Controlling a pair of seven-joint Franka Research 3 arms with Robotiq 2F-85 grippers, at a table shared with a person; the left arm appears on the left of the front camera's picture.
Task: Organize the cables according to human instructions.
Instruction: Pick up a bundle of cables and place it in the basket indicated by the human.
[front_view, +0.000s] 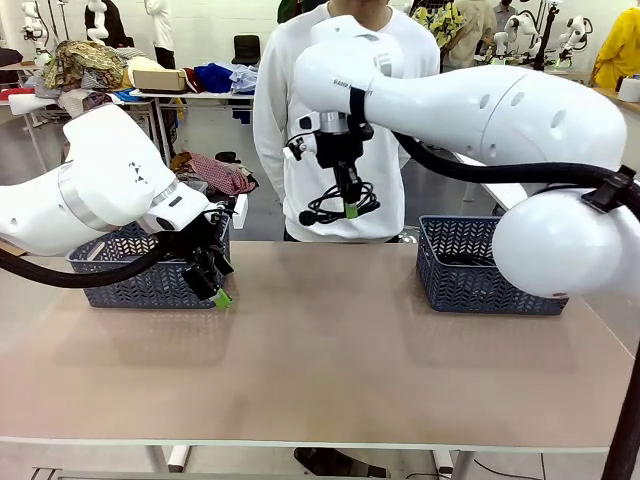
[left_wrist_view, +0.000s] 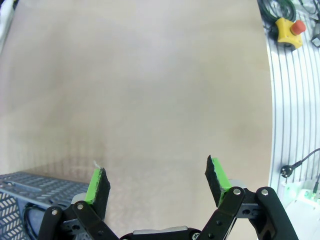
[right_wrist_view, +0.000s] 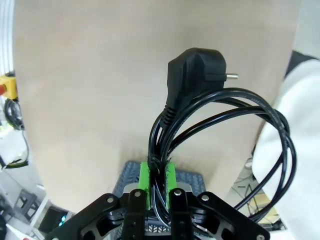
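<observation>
A coiled black cable (front_view: 340, 206) hangs high above the table's far edge, in front of the person's white top, with my right gripper (front_view: 351, 208) shut on it. In the right wrist view the green pads (right_wrist_view: 145, 176) pinch several strands of this cable (right_wrist_view: 220, 107), and its plug (right_wrist_view: 193, 79) points away from me. My left gripper (front_view: 218, 290) hovers low at the front of the left basket (front_view: 140, 282). It stands open (left_wrist_view: 157, 177) over bare tabletop, with nothing between its fingers. A dark cord (left_wrist_view: 26, 220) shows inside that basket's corner (left_wrist_view: 35, 187).
A second grey-blue basket (front_view: 485, 270) stands at the right back of the table. The person (front_view: 300, 120) stands just beyond the far edge, between the baskets. A yellow stop button (left_wrist_view: 289, 29) lies on the rail beside the table.
</observation>
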